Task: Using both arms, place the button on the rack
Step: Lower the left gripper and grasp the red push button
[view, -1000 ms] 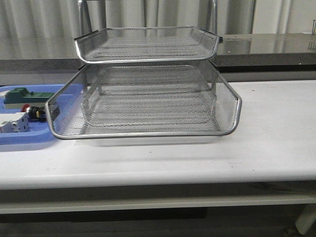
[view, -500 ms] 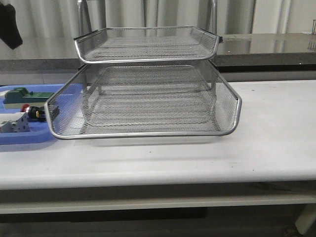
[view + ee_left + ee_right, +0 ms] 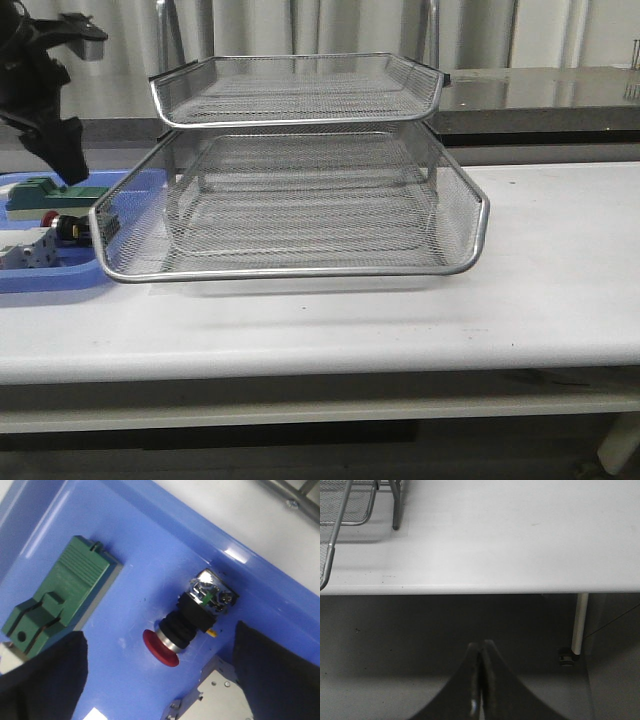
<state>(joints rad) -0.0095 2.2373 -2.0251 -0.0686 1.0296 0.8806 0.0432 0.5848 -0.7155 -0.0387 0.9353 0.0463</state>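
Entering over the far-left blue tray (image 3: 40,283), your left claw (image 3: 160,680) has come into view within the last second, fingers spread wide above the button (image 3: 187,622), so the pick looks imminent. That button lies on its side in the tray between the green block (image 3: 62,595) and a white block (image 3: 28,250), both close enough to crowd the grasp. Moving right, the rack (image 3: 300,190) stands empty-tiered on the tabletop (image 3: 560,280). Your right claw (image 3: 481,680) hangs pressed together, well above and in front of the tabletop's edge.
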